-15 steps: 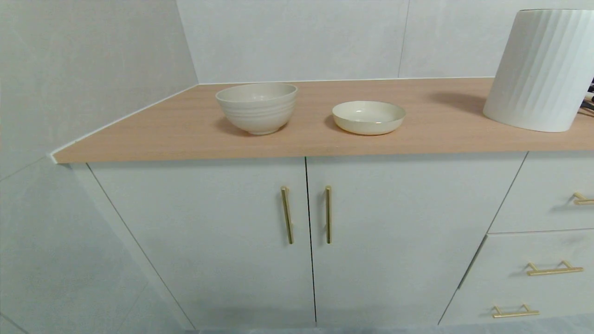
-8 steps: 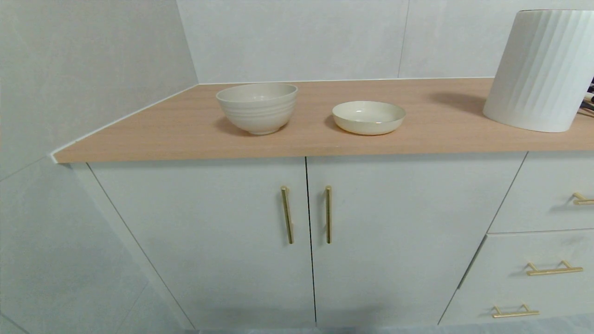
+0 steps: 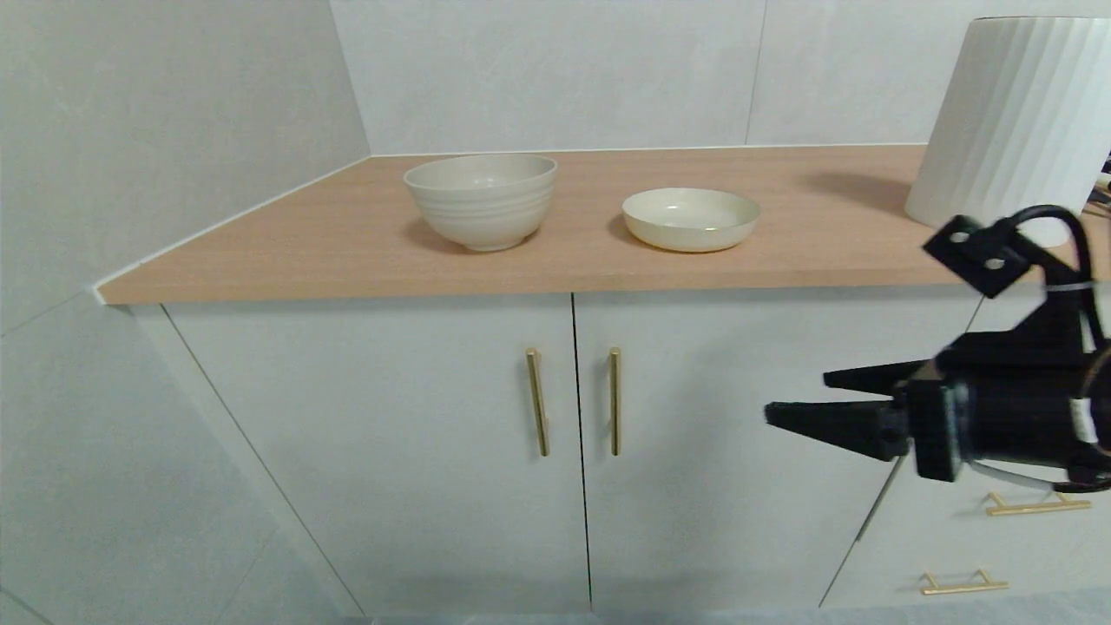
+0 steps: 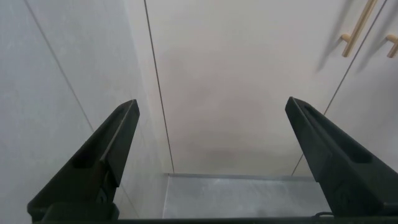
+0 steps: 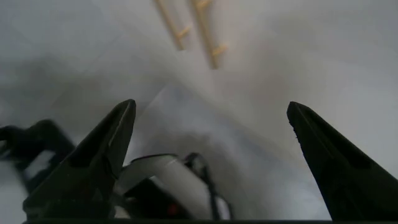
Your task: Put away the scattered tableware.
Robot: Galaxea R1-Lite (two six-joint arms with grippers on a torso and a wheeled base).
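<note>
A deep ribbed beige bowl (image 3: 481,200) stands on the wooden countertop (image 3: 347,234), left of a shallow cream dish (image 3: 691,219). My right gripper (image 3: 797,398) hangs open in front of the right cabinet door (image 3: 738,451), below counter height and to the right of both dishes, with nothing between its fingers. In the left wrist view my left gripper (image 4: 211,112) is open and empty, facing the lower part of the cabinet front near the floor. Between the right gripper's fingers (image 5: 106,149) in the right wrist view lie the floor and door handles (image 5: 193,28).
A tall white ribbed cylinder (image 3: 1015,130) stands at the counter's right end. Below are two doors with gold vertical handles (image 3: 614,401), and drawers (image 3: 1033,503) with gold pulls at the right. A tiled wall closes the left side.
My right arm has come into the head view from the right, its open gripper now in front of the right cabinet door. The bowl and dish have not moved.
</note>
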